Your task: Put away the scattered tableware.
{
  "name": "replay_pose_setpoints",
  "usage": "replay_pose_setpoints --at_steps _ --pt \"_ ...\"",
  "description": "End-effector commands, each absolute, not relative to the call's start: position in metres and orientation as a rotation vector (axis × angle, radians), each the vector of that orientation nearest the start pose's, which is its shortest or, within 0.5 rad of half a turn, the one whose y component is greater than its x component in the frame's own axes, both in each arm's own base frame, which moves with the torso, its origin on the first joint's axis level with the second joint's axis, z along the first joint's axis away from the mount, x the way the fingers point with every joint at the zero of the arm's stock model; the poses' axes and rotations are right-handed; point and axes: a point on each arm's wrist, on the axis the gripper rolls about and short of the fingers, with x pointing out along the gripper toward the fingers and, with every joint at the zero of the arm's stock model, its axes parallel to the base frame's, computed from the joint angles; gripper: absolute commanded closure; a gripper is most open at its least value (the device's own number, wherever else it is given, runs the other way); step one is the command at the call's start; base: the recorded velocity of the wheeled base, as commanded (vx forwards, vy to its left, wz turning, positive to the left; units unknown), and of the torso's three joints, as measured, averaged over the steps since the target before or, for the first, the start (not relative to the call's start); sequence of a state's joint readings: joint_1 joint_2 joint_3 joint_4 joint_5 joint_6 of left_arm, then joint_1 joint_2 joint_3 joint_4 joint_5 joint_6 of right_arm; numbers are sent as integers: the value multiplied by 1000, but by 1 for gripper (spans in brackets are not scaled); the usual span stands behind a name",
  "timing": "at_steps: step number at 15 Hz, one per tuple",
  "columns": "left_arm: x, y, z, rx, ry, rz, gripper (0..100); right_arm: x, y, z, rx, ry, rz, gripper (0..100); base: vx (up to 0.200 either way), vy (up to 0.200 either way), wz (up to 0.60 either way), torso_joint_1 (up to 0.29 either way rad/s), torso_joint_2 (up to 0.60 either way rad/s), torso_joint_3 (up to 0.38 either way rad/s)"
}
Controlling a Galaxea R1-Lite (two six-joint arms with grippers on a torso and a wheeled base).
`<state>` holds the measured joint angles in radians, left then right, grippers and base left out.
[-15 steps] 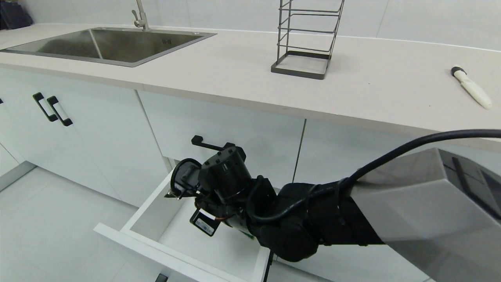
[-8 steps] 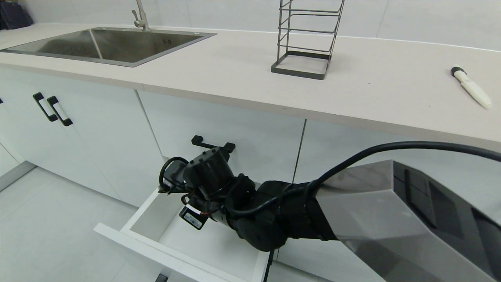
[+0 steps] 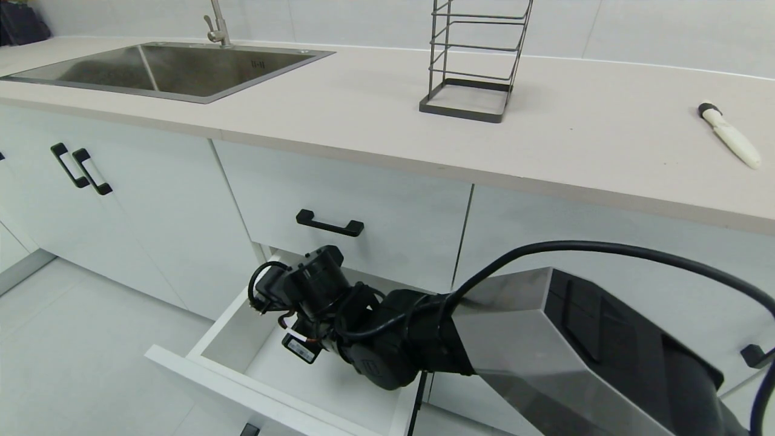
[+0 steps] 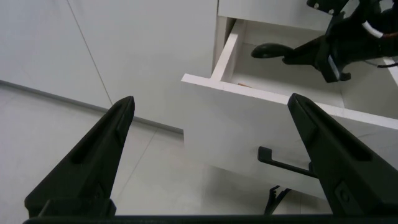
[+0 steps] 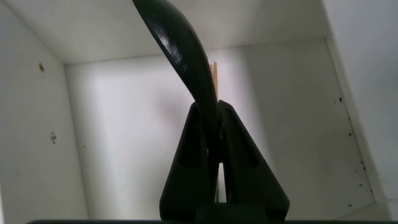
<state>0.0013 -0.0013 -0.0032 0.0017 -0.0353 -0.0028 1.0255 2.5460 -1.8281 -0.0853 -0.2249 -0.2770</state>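
Note:
A black spoon (image 5: pixel 180 56) is clamped between the fingers of my right gripper (image 5: pixel 210 121), which is shut on its handle. Spoon and gripper sit inside the open white lower drawer (image 3: pixel 181 357), just above its floor. From the side, in the left wrist view, the spoon (image 4: pixel 268 51) points toward the drawer's left wall with my right gripper (image 4: pixel 320 53) behind it. My left gripper (image 4: pixel 211 155) hangs open and empty outside the drawer, low in front of its left corner. A cream utensil with a black end (image 3: pixel 729 136) lies on the counter at far right.
A wire rack (image 3: pixel 472 66) stands at the back of the counter (image 3: pixel 363 109), and a steel sink (image 3: pixel 163 66) lies to the left. The shut upper drawer has a black handle (image 3: pixel 330 223) just above my right arm. A thin wooden piece (image 5: pixel 214 74) lies deep in the drawer.
My right arm has dropped lower and gone deeper into the open drawer with the spoon. The upper drawer's handle is now uncovered.

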Motion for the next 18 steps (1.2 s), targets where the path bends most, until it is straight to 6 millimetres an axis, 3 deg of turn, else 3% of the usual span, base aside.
replay_pose_setpoints --at_steps 1,18 --pt "-23 -1 76 -3 -1 -34 0 272 435 34 -655 447 844 100 0 0 0 0 0 0" --pt "-23 -1 76 -3 -1 -34 0 282 439 -5 -690 482 778 100 0 0 0 0 0 0"
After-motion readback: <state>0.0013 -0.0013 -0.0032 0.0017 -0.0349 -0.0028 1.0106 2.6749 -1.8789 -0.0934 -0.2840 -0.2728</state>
